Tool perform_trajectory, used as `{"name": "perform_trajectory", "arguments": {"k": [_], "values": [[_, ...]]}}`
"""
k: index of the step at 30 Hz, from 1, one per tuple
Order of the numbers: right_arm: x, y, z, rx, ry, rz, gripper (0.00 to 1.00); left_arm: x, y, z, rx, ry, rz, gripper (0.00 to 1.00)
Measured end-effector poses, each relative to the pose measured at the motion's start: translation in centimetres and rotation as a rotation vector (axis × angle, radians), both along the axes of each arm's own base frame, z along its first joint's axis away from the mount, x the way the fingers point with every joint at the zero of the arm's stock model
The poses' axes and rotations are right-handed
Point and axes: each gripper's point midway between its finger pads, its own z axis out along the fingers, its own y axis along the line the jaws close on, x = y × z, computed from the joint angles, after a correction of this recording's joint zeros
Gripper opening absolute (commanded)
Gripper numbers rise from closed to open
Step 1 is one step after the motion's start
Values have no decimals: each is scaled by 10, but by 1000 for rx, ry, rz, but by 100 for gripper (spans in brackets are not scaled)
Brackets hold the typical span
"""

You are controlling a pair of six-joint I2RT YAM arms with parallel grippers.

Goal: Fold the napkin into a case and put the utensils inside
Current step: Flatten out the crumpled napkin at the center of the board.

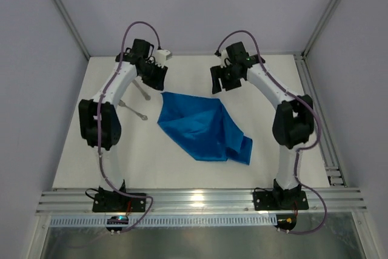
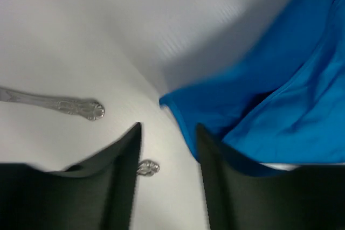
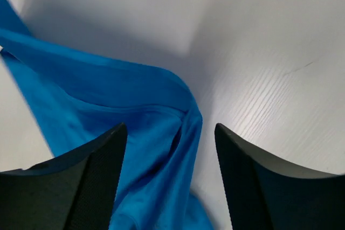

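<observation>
- Napkin: the bright blue cloth lies loosely bunched and creased in the middle of the white table. In the overhead view it forms a rough diamond, one point toward the left arm and a crumpled end toward the near right.
- Left gripper: it hangs over the napkin's far left corner. In its wrist view the left gripper has its jaws parted, with bare table showing in the gap. The napkin has its corner tip just beyond the gap and passes under the right-hand finger. Nothing is pinched.
- Right gripper: it hangs just past the napkin's far right edge. In its wrist view the right gripper has its jaws spread wide. A fold of the napkin lies below and between them, free of both fingers.
- Utensils: two slim silver pieces lie on the table left of the napkin and apart from it, one farther and one nearer. The left wrist view shows one ornate handle and a second handle end beside the left-hand finger. Knife and fork cannot be told apart.
</observation>
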Motion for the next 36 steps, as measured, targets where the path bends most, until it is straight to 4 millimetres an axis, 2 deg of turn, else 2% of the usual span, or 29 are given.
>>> {"name": "perform_trajectory", "arguments": {"k": [2,3,4,5,8,10,12,14,17,20,23,27,32,36], "values": [[48,-5,-18,-11,14,-67,76,27,-2,-25,22,23,16,64],[75,-8,-23,-5,-4,-109,77,35,-3,-35,26,34,22,67],[93,-14,-29,-3,-9,-147,77,37,-4,-41,27,43,25,68],[102,-22,-34,-11,-9,-186,77,37,-3,-44,29,52,25,68],[100,-50,-38,-48,16,-278,73,30,-8,-37,27,35,9,65],[84,-61,-29,-49,14,-310,65,13,-15,-26,31,17,-25,57],[48,-66,-19,-51,20,-314,63,-13,-29,-15,37,0,-81,50],[11,-62,-10,-58,2,-300,63,-40,-44,-8,42,-8,-143,50],[-45,-37,5,-61,-49,-234,64,-69,-55,-12,56,10,-193,51],[-80,-3,5,-96,-91,-166,67,-75,-42,-29,95,50,-149,55],[-96,19,-12,-147,-100,-132,69,-74,-20,-40,128,82,-72,57],[-104,34,-43,-234,-78,-128,70,-67,-1,-46,156,90,10,57],[-109,43,-83,-342,-40,-122,70,-74,3,-66,173,134,34,56],[-114,49,-102,-403,-29,-112,70,-81,5,-90,190,188,39,54]]}}
